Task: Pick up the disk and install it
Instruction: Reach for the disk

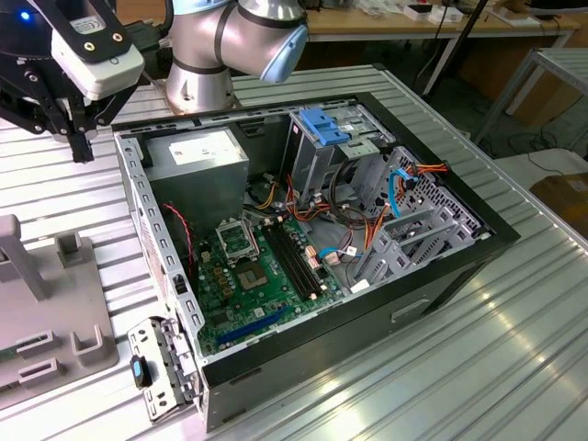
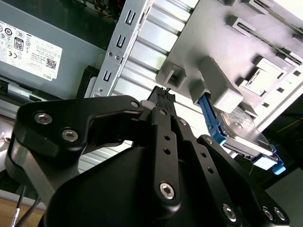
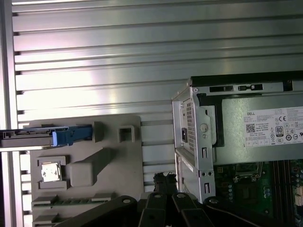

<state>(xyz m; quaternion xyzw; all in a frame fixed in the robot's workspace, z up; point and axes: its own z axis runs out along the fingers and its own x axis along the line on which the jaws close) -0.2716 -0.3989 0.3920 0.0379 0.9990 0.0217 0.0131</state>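
Disk (image 2: 242, 135) stands on edge in a slot of the grey moulded holder (image 2: 213, 38). Both wrist views catch it, a flat metal slab framed by bright blue rails (image 3: 71, 136). The black gripper (image 3: 164, 178) is closed on nothing, over the ribbed aluminium table (image 3: 118, 56) between the holder and the case (image 1: 441, 285), well apart from the disk. The exterior view takes in the open case — green board, tangled cables, a blue-topped metal cage (image 1: 322, 124) and the boxy grey power supply (image 1: 197, 161).
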